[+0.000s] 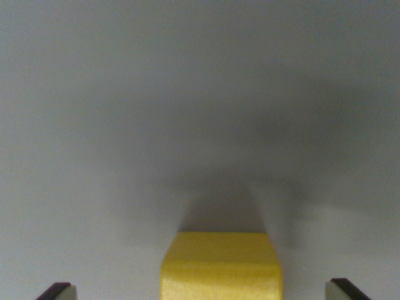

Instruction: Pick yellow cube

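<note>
Plain grey table (187, 94) fills the wrist view, nothing else on it but a cube. Yellow cube (220, 265) sits bottom centre, casting a shadow behind. I've got the gripper (206, 292) wide, one fingertip (57, 291) each side, well clear, straddling the cube for closing, I'd judge.

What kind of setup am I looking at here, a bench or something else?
Probably a bare test bench: a plain grey surface, one yellow cube on it, and the pincer fingertips either side of the cube. Nothing else shows, so I can't say more.
</note>
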`<state>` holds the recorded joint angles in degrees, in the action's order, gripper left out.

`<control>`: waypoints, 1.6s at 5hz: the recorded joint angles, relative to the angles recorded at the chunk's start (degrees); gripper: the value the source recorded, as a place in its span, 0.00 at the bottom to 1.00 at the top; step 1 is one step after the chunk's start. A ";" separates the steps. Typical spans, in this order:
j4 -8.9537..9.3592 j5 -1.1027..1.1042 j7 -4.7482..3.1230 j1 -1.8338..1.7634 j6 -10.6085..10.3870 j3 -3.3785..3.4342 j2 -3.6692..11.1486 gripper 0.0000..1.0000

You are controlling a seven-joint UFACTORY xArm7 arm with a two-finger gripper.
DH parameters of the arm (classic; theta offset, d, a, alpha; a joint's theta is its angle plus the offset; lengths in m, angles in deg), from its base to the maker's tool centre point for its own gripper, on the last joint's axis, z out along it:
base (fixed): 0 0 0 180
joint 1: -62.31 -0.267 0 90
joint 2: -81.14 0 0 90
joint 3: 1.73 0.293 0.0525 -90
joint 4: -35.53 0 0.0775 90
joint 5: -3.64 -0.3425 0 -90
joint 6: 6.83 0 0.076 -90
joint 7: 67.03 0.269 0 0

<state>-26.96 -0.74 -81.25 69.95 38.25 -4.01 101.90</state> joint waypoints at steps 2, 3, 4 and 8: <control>1.04 -0.20 -0.50 0.24 -1.54 -0.07 0.69 0.00; 1.90 -0.36 -0.92 0.43 -2.81 -0.12 1.26 0.00; 1.90 -0.36 -0.92 0.43 -2.81 -0.12 1.26 0.00; 2.92 -0.55 -1.41 0.66 -4.33 -0.18 1.93 0.00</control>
<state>-24.04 -1.29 -82.66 70.61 33.93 -4.20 103.83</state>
